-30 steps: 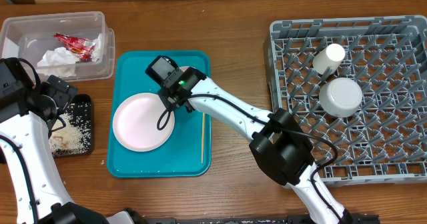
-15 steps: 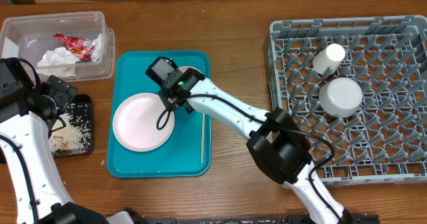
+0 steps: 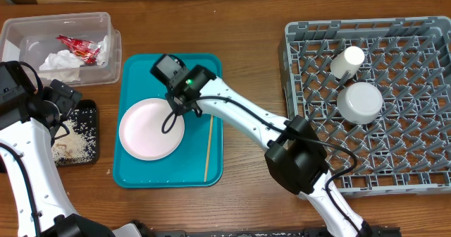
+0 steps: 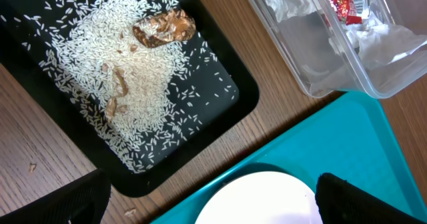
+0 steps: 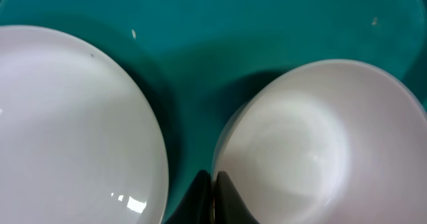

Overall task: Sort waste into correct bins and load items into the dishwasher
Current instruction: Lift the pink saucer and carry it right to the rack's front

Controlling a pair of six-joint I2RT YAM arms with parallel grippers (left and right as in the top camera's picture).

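Note:
In the right wrist view my right gripper (image 5: 213, 199) is shut on the rim of the small pink saucer (image 5: 313, 144), one finger inside and one outside. The large pink plate (image 5: 67, 131) lies just beside it on the teal tray (image 3: 141, 75). Overhead, the right wrist hides the saucer; the plate (image 3: 150, 130) and the tilted chopstick (image 3: 208, 147) show. My left gripper (image 4: 213, 214) hangs open over the black tray, holding nothing. The black tray (image 4: 220, 111) carries rice scraps (image 4: 133, 71). The clear tub (image 3: 106, 25) holds the napkin (image 3: 60, 61) and red wrapper (image 3: 79, 48).
The grey dish rack (image 3: 310, 39) fills the right side, with a white cup (image 3: 347, 61) and a pale bowl (image 3: 360, 101) upside down among its pegs. Bare wooden tabletop (image 3: 246, 25) lies between the teal tray and the rack.
My right gripper has shut on the saucer's rim and its wrist has shifted slightly to the upper left. The chopstick's lower end has swung left, so it lies tilted. The left arm is still.

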